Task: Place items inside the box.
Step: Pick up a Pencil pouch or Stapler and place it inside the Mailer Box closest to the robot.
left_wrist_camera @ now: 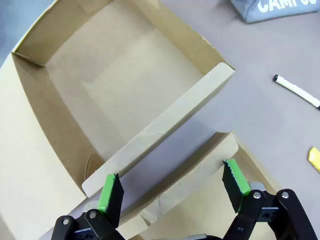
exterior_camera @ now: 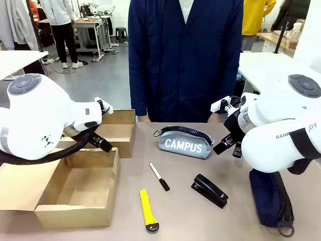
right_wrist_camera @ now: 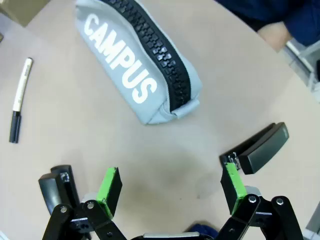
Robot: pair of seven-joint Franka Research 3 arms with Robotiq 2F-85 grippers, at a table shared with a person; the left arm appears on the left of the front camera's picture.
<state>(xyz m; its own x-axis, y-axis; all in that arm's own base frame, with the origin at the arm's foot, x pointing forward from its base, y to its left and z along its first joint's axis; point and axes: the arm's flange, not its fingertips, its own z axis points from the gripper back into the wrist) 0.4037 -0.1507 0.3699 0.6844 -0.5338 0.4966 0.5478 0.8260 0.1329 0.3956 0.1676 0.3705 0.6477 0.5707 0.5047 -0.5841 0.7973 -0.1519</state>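
The grey pouch [exterior_camera: 184, 143] with white CAMPUS lettering lies mid-table in front of the person. In the right wrist view the pouch [right_wrist_camera: 135, 65] sits ahead of my open right gripper [right_wrist_camera: 172, 185], which hovers empty over bare tabletop. In the front view that gripper [exterior_camera: 226, 143] hangs just right of the pouch. The black stapler [exterior_camera: 209, 190] lies nearer, to the front right. The wide shallow box [exterior_camera: 75, 191] stands open at the front left. My left gripper [left_wrist_camera: 172, 185] is open and empty above the box's far wall [left_wrist_camera: 200, 165].
A smaller cardboard box [exterior_camera: 118, 130] stands behind the wide one. A marker [exterior_camera: 159, 176] and a yellow utility knife [exterior_camera: 147, 208] lie mid-table. A dark blue zip pouch [exterior_camera: 271, 201] rests at the right. A black oblong thing [right_wrist_camera: 260, 150] lies near my right finger.
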